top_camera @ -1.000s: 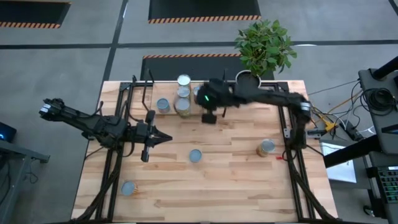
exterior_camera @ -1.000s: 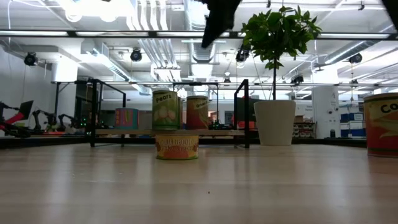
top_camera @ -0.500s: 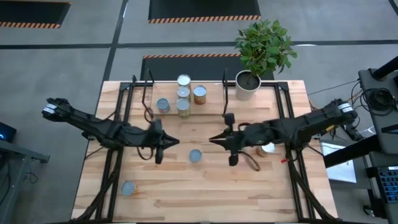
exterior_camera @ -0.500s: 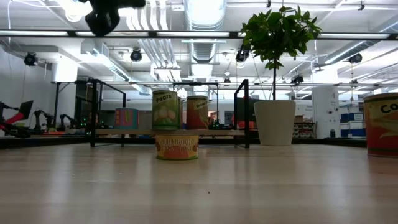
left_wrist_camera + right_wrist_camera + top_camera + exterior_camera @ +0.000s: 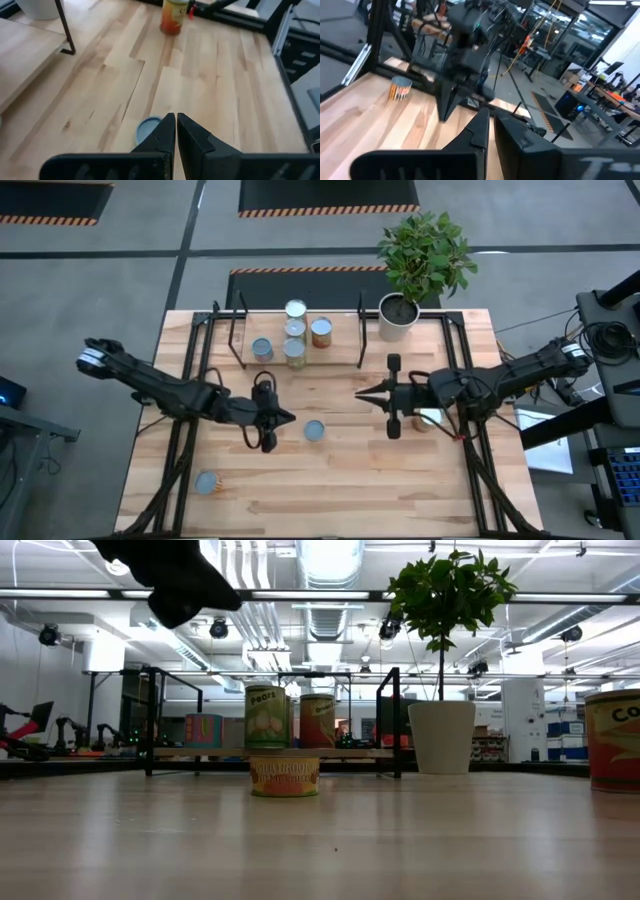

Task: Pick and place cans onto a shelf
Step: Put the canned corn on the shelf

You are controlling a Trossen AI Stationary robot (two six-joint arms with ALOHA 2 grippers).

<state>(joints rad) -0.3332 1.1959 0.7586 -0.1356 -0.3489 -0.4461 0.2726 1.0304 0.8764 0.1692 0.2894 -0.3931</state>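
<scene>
Left gripper [image 5: 290, 417]: arm stretched low over tabletop [image 5: 350, 480], fingers together, blue-topped can [image 5: 314, 430] just ahead. Right gripper [image 5: 360, 394]: arm level, fingers together, empty.

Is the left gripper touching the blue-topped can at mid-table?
Apart. The high view shows bare wood between the left gripper and the blue-topped can.

- We see a pale-blue-topped can [image 5: 314, 430] mid-table, with a tan and orange label.
- We see an orange-labelled can [image 5: 320, 332] on the shelf [image 5: 345, 352], whose rods are black.
- We see a white pot [image 5: 397, 316] holding green leaves at the far right corner.
</scene>
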